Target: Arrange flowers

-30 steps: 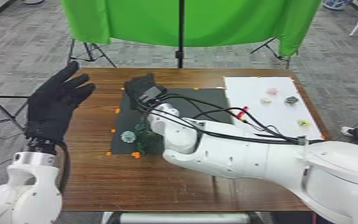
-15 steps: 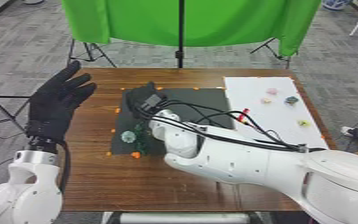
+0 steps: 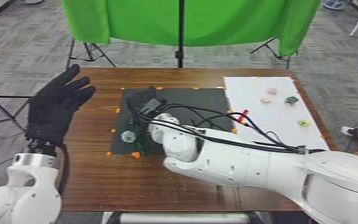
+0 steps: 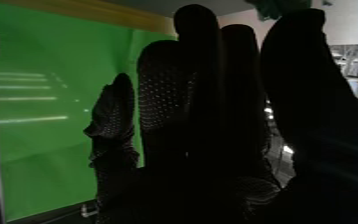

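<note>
Black right hand (image 3: 142, 100), fingers straight, 10 o'clock of mat (image 3: 182, 97) | left hand (image 3: 55, 107) open, 10 o'clock of tabletop (image 3: 131, 185) | blue-green flower (image 3: 128, 136), mat's 8 o'clock, seems placed; four flowers (image 3: 291, 100), 2 o'clock, probably left

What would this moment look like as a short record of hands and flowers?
Left hand: raised at the left side of the table, open
Right hand: over the dark mat, fingers extended
Mat: blue-grey flower near its left edge
White sheet: pink flower, paler pink flower, darker blue-grey flower, yellow flower
Grouping: flowers spread between mat and sheet
</note>
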Controlling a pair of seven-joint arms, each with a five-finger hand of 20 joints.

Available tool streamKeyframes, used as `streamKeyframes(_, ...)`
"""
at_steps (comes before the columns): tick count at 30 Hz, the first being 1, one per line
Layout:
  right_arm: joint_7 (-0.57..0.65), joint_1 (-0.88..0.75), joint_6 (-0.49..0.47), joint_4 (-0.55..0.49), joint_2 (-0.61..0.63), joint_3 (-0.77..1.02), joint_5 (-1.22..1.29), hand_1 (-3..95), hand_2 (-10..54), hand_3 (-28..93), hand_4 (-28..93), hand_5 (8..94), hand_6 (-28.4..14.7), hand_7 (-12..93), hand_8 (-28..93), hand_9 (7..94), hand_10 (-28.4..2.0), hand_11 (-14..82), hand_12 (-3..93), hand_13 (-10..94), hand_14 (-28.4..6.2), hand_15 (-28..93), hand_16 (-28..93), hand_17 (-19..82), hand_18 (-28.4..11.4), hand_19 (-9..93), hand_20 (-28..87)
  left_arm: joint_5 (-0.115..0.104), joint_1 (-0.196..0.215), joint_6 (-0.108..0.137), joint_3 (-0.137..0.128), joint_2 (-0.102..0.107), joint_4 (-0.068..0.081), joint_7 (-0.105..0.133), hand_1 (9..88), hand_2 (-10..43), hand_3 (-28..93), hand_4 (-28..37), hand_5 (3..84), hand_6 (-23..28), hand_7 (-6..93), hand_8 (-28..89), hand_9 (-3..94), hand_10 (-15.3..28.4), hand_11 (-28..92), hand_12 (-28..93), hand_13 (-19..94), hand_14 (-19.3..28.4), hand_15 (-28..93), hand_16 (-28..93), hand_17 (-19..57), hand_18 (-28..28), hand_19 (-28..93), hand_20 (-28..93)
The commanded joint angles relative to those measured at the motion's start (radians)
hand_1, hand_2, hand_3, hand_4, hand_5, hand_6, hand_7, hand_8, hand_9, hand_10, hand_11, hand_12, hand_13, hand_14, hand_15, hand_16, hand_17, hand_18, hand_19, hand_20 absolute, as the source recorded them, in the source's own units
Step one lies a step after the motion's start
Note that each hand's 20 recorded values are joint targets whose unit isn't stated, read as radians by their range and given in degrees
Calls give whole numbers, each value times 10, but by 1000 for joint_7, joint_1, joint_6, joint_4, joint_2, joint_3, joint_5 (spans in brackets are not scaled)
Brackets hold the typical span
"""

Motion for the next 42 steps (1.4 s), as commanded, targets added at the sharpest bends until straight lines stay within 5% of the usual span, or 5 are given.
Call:
streamKeyframes(1, 20, 32, 58, -100, 65, 66, 98, 499, -91, 618, -283, 690, 61, 159, -73, 783, -78, 216, 162, 694, -51, 700, 182, 245, -197, 839, 443, 11, 106, 7, -54, -53, -24, -23, 242, 83, 773, -251, 407, 99, 98, -90, 370, 212, 235, 103, 259, 284, 524, -94, -81, 284, 600, 80)
streamKeyframes(14, 98, -162, 89, -434, 467, 391, 112, 443, -65, 721, -283, 672, 43, 139, -80, 765, -97, 218, 159, 671, -69, 699, 178, 237, -208, 842, 445, -17, 205, 36, -76, -72, -49, 16, 242, 82, 774, -252, 407, 100, 97, -90, 370, 211, 236, 104, 258, 284, 523, -94, -80, 284, 600, 80)
streamKeyframes(22, 205, -520, 139, -592, 725, 695, 121, 373, -87, 764, -283, 597, 19, 137, -126, 679, -119, 220, 146, 612, -94, 692, 151, 207, -215, 820, 444, -41, 216, 8, -71, -79, -24, 48, 234, 81, 770, -255, 407, 99, 96, -90, 368, 210, 233, 102, 257, 284, 521, -94, -81, 284, 598, 80)
streamKeyframes(27, 277, -713, 130, -617, 791, 866, 75, 359, -94, 762, -283, 569, 13, 137, -126, 634, -140, 209, 142, 589, -107, 701, 141, 202, -218, 817, 445, -81, 264, 28, -74, -42, -23, 118, 204, 74, 771, -274, 393, 86, 90, -88, 356, 202, 208, 97, 250, 284, 498, -94, -83, 284, 579, 71)
streamKeyframes(42, 421, -782, -59, -478, 808, 948, 75, 370, -95, 785, -283, 550, 7, 133, -125, 590, -160, 202, 138, 558, -123, 721, 118, 205, -225, 832, 438, -104, 318, 55, -81, -35, -32, 148, 194, 78, 764, -283, 389, 82, 90, -88, 357, 203, 209, 105, 248, 284, 491, -79, -88, 284, 569, 80)
